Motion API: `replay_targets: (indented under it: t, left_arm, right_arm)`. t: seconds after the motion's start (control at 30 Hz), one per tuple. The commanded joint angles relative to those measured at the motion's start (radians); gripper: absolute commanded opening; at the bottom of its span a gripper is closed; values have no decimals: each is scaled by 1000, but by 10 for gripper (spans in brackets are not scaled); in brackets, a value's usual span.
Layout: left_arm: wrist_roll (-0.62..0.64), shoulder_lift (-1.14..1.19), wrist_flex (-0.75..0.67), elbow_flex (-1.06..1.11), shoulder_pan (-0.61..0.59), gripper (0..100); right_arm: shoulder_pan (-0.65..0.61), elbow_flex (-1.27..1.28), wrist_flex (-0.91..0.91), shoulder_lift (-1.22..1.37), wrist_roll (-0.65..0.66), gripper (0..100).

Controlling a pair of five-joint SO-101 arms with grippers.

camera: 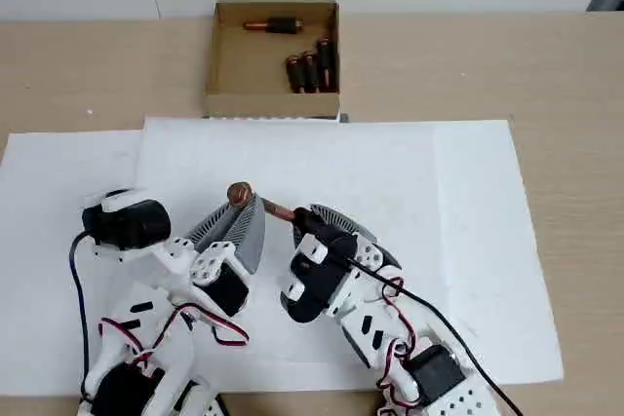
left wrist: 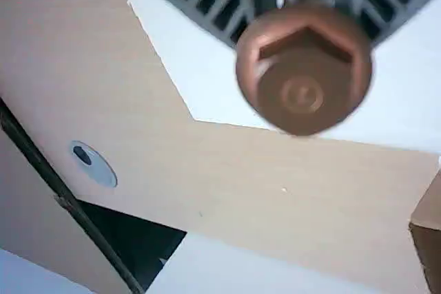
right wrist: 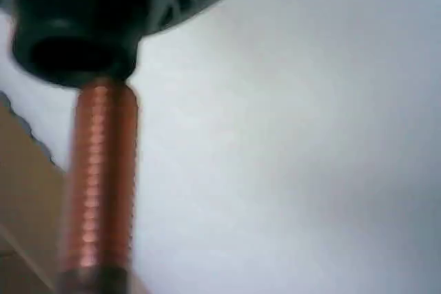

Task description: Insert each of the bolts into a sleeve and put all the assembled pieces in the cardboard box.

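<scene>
Insertion is under way. The left pincer [camera: 242, 204] clamps the bolt [camera: 276, 209] near its head, over the bench. The right pincer [camera: 310, 221] grips the sleeve [right wrist: 69, 25], with the shaft at its mouth. Next, push straight along 1 axis, then carry the piece to the cardboard box [camera: 226, 56].

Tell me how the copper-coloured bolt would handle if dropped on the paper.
Likely stiff and heavy for its size: the bolt looks solid metal. Its round threaded shaft could roll, though the hex head and its flats would probably check it. Threads should resist slipping.
</scene>
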Motion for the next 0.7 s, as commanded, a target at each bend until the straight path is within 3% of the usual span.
replay_targets:
  t: [0.0,0.67]
  left_arm:
    - [-5,-12,-29,-51,6,6]
    - [-5,-11,-28,-51,35,6]
  right_arm:
    - [2,14,-22,2,8,2]
    - [2,14,-22,2,8,2]
